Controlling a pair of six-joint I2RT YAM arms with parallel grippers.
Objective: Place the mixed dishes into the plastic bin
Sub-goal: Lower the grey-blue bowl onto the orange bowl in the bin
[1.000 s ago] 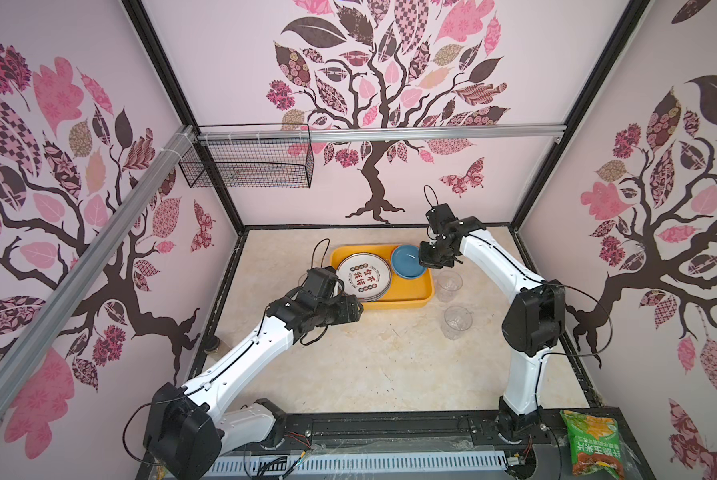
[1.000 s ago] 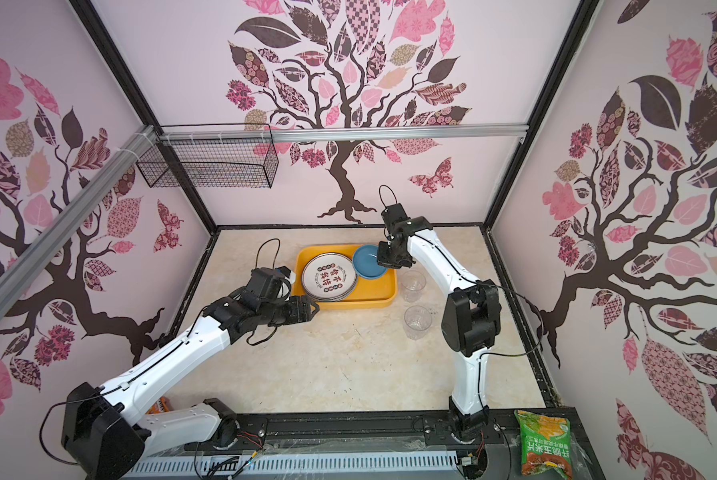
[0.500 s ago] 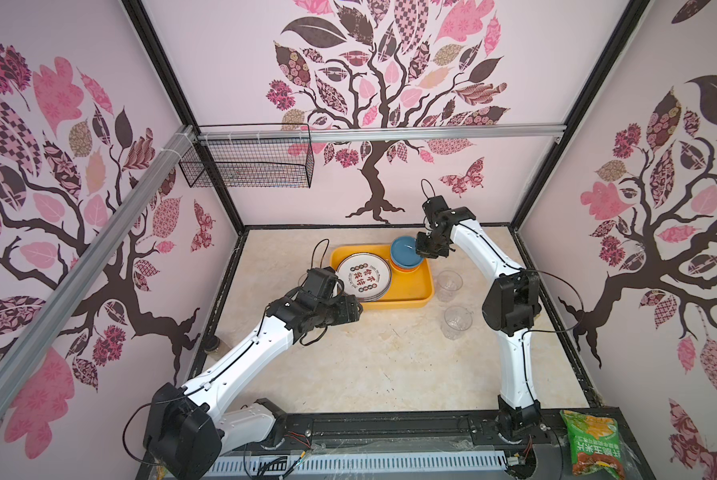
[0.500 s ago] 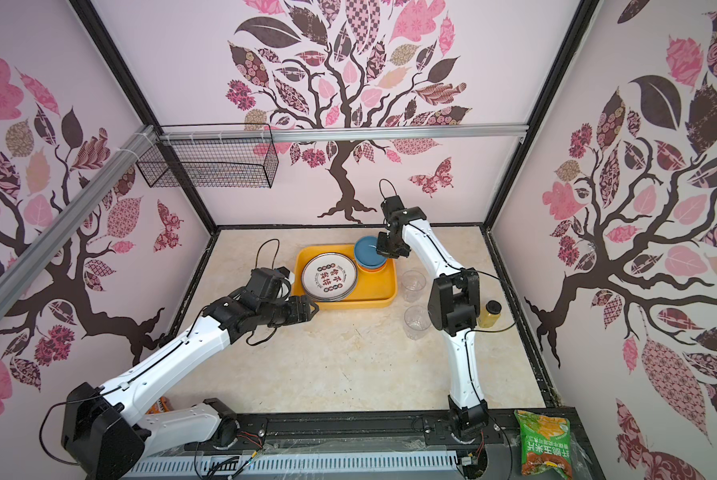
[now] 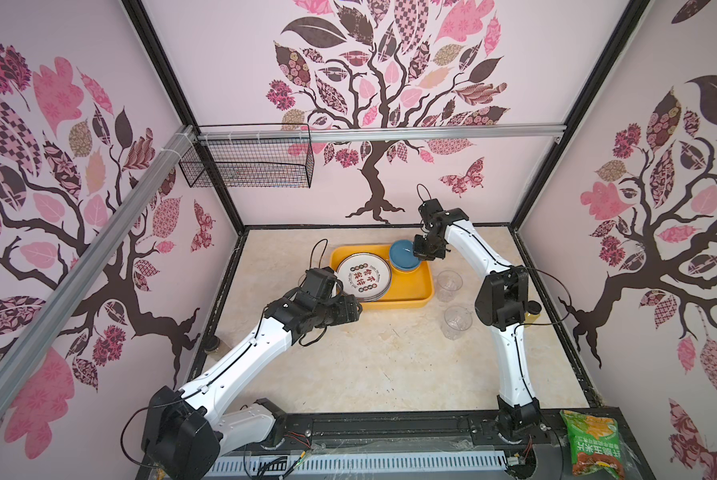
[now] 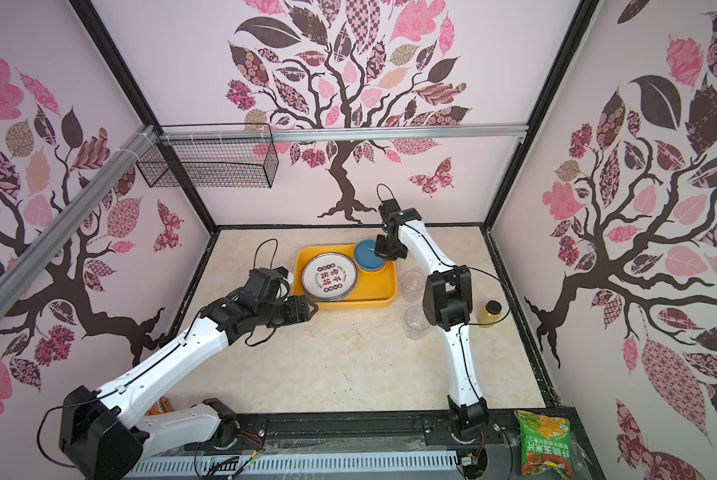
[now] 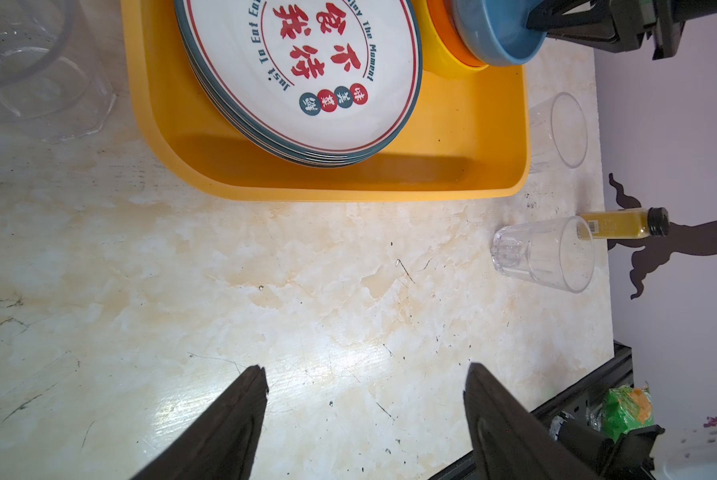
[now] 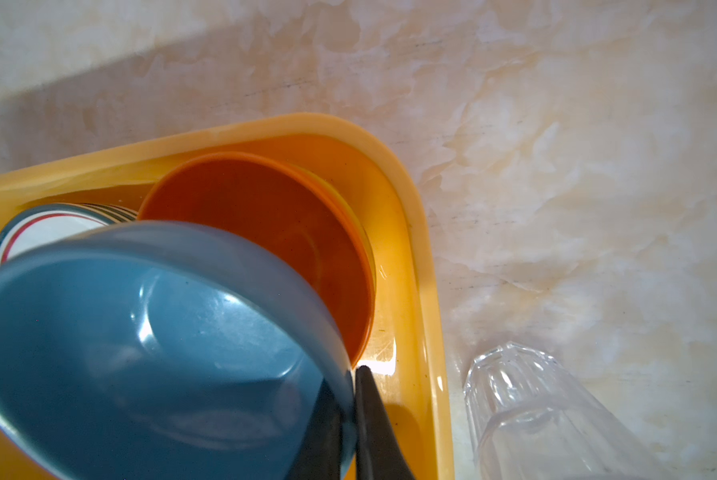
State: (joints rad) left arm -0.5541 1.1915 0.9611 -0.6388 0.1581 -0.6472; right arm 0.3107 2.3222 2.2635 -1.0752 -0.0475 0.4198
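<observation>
**A:** What is the right gripper (image 5: 422,252) doing?

**B:** It is clenched on the blue bowl (image 5: 403,254). The right wrist view shows one finger inside the rim and the other outside. The bowl hangs tilted at the far right corner of the bin (image 5: 394,306).

**A:** What lies under it?

**B:** An orange bowl (image 8: 261,241), nested in a yellow bowl (image 7: 444,66). I cannot tell whether the blue one touches the orange one.

**A:** And the plates (image 5: 363,276)?

**B:** They are stacked in the left half of the bin, just beside the bowls. The top one is white with a dark rim and red characters.

**A:** How about the left gripper (image 7: 365,370)?

**B:** It is released, jaws wide apart with nothing between them. It hovers over bare table (image 7: 307,270), near the bin's near left corner in both top views.

**A:** Which dishes are outside the bin?

**B:** Two clear tumblers stand upright on the table, right of the bin. The far tumbler (image 5: 449,284) is just beside the bin's right wall. The near tumbler (image 5: 456,323) stands a little nearer to us, apart from the bin. The left wrist view shows a third tumbler (image 7: 28,62) just off the bin's corner on the plates' side. The left arm covers it in both top views.

**A:** Anything else around?

**B:** An amber bottle (image 6: 490,313) stands right of the near tumbler, close to the right wall. A green snack bag (image 5: 593,444) lies on the near right frame. A wire basket (image 5: 248,164) hangs on the far wall, up left.
</observation>
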